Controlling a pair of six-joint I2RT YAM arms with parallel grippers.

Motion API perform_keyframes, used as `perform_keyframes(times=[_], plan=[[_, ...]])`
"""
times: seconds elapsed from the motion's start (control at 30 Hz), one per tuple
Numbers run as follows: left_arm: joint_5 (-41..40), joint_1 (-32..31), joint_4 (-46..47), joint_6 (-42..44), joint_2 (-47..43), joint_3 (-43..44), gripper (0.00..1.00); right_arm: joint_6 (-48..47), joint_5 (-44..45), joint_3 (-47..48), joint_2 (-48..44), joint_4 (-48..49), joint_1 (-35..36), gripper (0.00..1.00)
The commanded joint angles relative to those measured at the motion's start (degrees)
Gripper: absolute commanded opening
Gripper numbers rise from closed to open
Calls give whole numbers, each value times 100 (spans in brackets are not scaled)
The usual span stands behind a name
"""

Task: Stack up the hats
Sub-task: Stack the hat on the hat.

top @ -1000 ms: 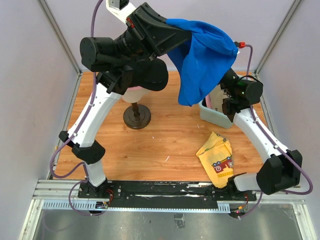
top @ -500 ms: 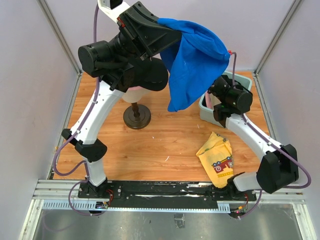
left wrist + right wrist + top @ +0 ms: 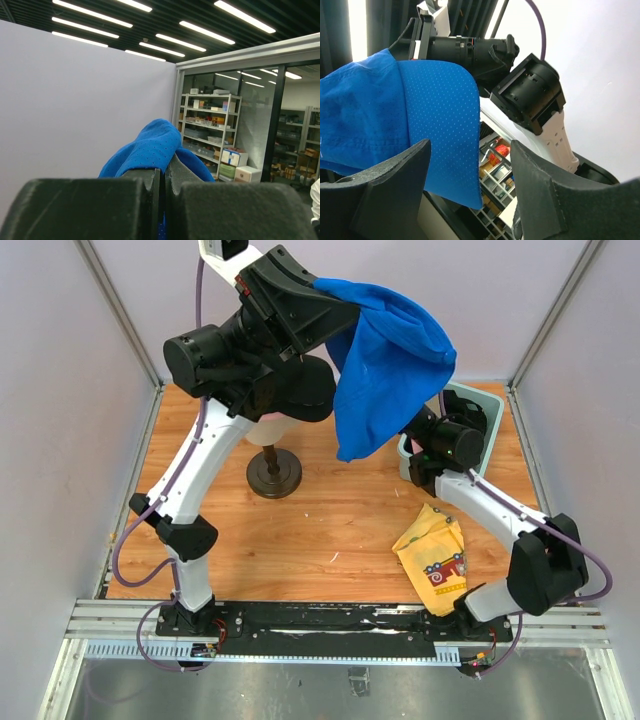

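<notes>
High over the bench (image 3: 330, 520), the left pincer (image 3: 162, 170) is clamped tight on a fold of the blue hat (image 3: 390, 360). Its fingers are pressed together on the perforated fabric, and the hat hangs limp and half collapsed beneath the raised arm. The right pincer (image 3: 470, 145) stands apart and holds nothing. It points up at the hat's curved brim, which droops in front of the gap between its fingers; whether the brim lies inside that gap or just beyond it cannot be told.

Below the left arm, what appears to be a dark cap (image 3: 300, 390) sits on the mannequin head (image 3: 266, 428), which rises from its round stand (image 3: 274, 472). A grey-green bin (image 3: 478, 405) stands at the far right of the bench, and a yellow cloth (image 3: 435, 555) lies nearer the arm bases.

The step in hand looks like carrying the blue hat to the pile, with the second arm brought in to help. The hat is airborne and well apart from the dark cap, so it has not yet been stacked.

The next move probably calls for the right pincer to close on the brim so that the crown can be opened out. After that the hat would have to be swung left and lowered squarely over the dark cap. Sagging cloth could catch or land crooked.
</notes>
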Motion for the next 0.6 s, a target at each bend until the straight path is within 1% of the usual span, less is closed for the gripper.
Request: perform_keyframes(times=[0.0,0.2,0.57], plan=[[-35,71,276,-113,-15,163,0,165,143,86,43,561,333,66],[-81,112,440,-188,31,140,1,178,246,75,37,633,676,66],[-98,208,672,-333,64,119,0,233,520,178,76,745,951,67]])
